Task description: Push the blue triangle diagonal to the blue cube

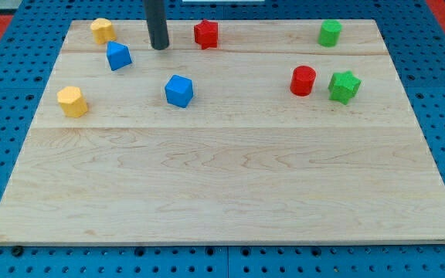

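Rod with no fingers or jaws at all comes down near the view's top, my tip (159,47) resting on the wooden board (230,185) just to the right of and slightly above the blue triangle (118,55), apart from it. The blue cube (179,90) sits below and to the right of both; yellow blocks (103,30) (73,101) lie at the left, a red star (205,33), red cylinder (303,80), green star (344,86) and green block (330,33) to the right
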Controlling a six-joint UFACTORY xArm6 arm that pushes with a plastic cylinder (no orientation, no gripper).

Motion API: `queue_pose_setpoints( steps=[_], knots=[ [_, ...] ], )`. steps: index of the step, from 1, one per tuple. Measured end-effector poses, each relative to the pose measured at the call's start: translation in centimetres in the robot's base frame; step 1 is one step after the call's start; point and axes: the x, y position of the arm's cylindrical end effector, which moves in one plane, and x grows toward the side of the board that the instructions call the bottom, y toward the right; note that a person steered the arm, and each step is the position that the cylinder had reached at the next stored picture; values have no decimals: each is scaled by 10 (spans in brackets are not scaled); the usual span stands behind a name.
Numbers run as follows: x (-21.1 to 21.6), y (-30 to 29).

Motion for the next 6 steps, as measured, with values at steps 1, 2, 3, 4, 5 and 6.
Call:
queue_pose_setpoints(
  steps=[1,2,3,4,5,6],
  knots=[
    [-12,-14],
    [-12,-57],
    [11,-84],
    [39,-112],
    [44,-99],
    [39,-63]
  ],
)
